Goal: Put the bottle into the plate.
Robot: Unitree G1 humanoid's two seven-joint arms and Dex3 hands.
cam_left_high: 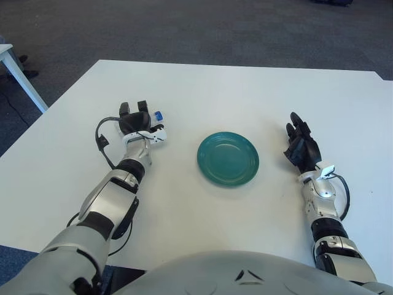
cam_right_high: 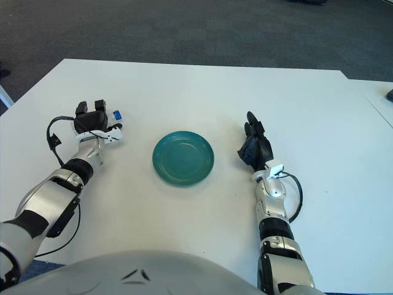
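White table [cam_left_high: 245, 92] fills the frame. At centre sits the green plate [cam_left_high: 228, 158]. Right of it, the right hand [cam_left_high: 301, 146] shows extended fingers, holding nothing. Centre-left, the left hand [cam_left_high: 136, 121] is open beside the blue-capped bottle [cam_left_high: 158, 115].

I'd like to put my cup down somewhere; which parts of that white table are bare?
The far strip of the table beyond the plate is bare, and so is the near strip between plate and robot. The gaps on either side of the plate are open. The left hand, by a small blue-capped thing, and the right hand take up the sides.
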